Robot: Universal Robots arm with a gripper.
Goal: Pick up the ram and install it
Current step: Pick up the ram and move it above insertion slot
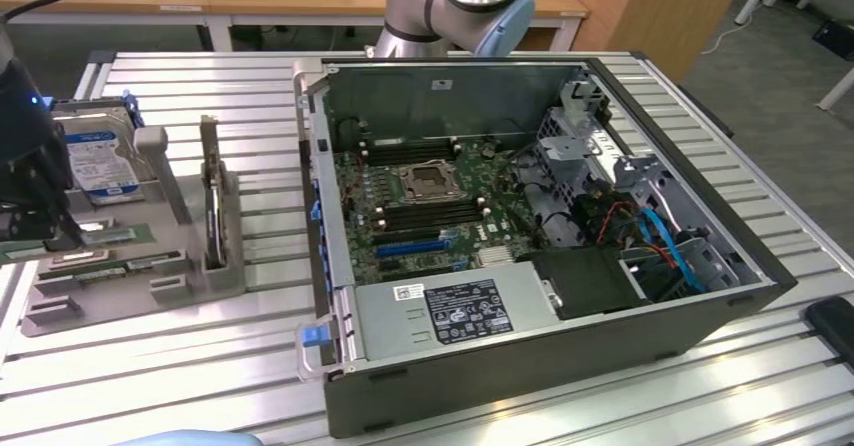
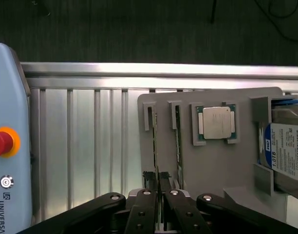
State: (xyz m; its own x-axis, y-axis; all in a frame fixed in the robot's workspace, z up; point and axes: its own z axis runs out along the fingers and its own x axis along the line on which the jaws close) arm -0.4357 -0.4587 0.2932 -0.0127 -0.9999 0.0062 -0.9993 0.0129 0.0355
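Aluminium slats, ribbed and bright, make up the bench [image 1: 200, 376]. In the exterior view an open computer case [image 1: 534, 366] rests on it, its motherboard [image 1: 427, 196] facing up. To the exterior view's left sits a grey holder [image 1: 127, 311], with a hard drive [image 1: 107, 161] standing at its back. Behind the bench rises the robot arm [image 1: 454, 6], then wooden desks [image 1: 307, 1] and grey floor [image 1: 787, 66]. The wrist view looks down on the holder, where the tool [image 2: 157, 183] is clamped on the middle of the ram [image 2: 155, 141]. The ram is held on edge above its slot, just beside a second stick [image 2: 178, 141]. Farther along the holder lies a silver processor [image 2: 217, 122]. A pale blue pendant [image 2: 8, 146] with a red button shows off to one side.
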